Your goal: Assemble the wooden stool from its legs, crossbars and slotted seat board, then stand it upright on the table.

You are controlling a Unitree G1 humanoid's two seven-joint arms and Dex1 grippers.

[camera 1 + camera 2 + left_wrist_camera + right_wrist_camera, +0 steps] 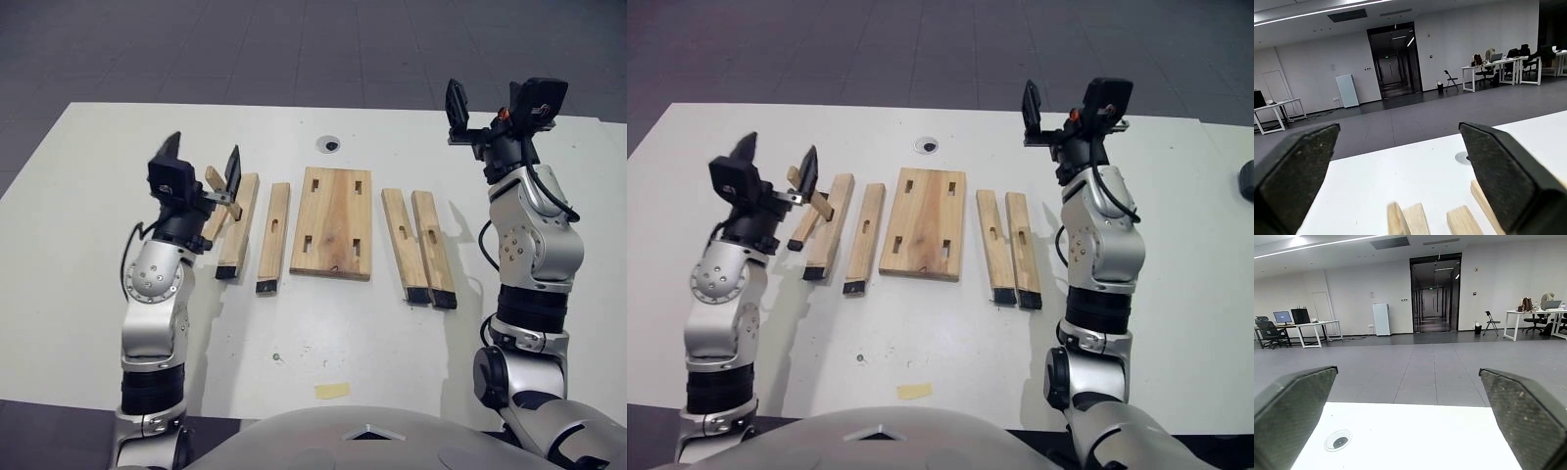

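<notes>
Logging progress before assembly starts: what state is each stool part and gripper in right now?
Seat board: flat, unassembled.
Left legs: lying flat, loose.
Right legs: lying flat, side by side.
Crossbars: lying loose.
Left gripper: open, empty.
Right gripper: open, empty.

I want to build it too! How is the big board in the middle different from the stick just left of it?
The board is wide with four slots; the stick is narrow with one. The stick has a black tip; the board has none. Both are pale wood, lying flat on the table.
</notes>
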